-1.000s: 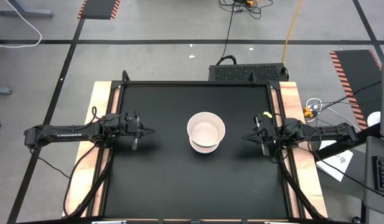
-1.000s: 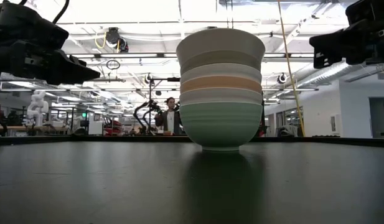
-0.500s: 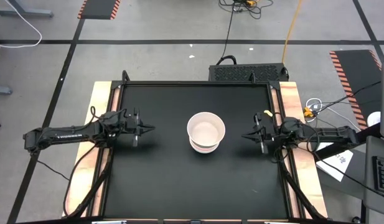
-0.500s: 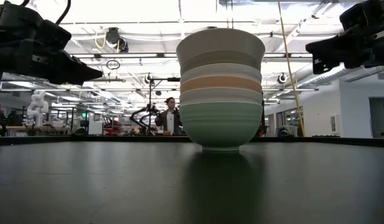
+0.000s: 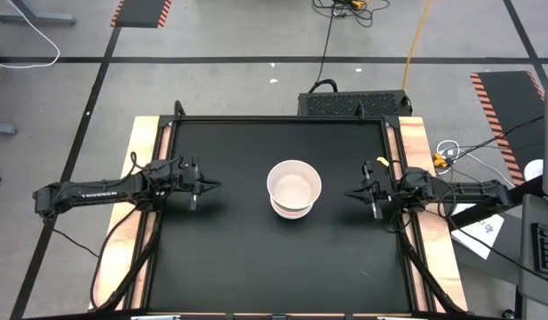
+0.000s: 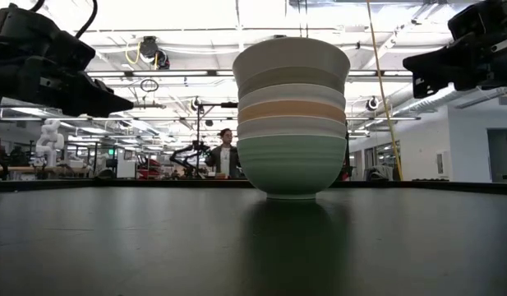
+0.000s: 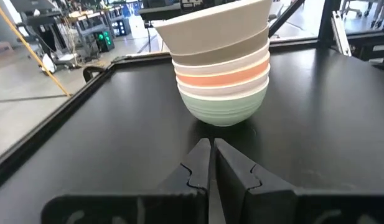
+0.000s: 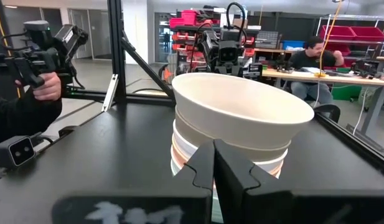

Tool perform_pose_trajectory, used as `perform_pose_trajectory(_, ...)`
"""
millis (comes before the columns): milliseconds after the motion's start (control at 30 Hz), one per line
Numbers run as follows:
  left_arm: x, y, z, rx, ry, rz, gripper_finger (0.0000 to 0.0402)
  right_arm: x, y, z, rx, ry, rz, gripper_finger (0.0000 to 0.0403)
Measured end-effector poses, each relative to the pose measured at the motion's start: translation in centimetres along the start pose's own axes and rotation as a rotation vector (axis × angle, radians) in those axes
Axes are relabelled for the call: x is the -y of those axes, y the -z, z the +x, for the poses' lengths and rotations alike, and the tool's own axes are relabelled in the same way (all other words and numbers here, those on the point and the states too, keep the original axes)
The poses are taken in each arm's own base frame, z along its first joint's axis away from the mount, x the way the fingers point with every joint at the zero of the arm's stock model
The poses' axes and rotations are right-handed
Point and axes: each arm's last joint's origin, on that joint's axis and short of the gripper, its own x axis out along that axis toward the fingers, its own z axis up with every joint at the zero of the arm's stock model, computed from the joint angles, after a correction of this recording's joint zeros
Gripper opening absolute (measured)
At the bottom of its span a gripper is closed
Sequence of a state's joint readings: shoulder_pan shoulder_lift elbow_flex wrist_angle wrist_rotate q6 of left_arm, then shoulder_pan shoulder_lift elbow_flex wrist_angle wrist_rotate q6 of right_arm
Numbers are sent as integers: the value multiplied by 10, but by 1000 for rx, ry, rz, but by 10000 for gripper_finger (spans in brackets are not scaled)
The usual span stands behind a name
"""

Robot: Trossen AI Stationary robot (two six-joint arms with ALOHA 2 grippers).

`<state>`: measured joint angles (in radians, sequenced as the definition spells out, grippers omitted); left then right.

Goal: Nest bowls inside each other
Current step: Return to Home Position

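You have the bowl stack (image 5: 294,188) nested. The left gripper (image 5: 212,186) and right gripper (image 5: 350,196) flank it, well apart, jaws closed on nothing.

Left arm (image 5: 96,190) reaches in level from 9 o'clock, left gripper (image 5: 211,186) pointing toward 3 o'clock, jaws pressed together. Right arm (image 5: 460,190) mirrors it from 3 o'clock, right gripper (image 5: 351,196) pointing toward 9 o'clock, jaws likewise closed.

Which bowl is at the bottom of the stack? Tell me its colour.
The mint green bowl: it alone touches the table; the other bowls sit nested above it.
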<state>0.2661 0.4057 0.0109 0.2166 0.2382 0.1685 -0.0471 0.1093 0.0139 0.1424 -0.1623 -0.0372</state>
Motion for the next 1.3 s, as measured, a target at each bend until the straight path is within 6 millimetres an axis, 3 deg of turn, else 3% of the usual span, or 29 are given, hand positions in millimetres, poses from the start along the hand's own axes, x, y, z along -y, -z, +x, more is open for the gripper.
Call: perform_pose_trajectory(1300,-1,0,0,-8,-33,-44,24,0,0,0,2,-1,10,0)
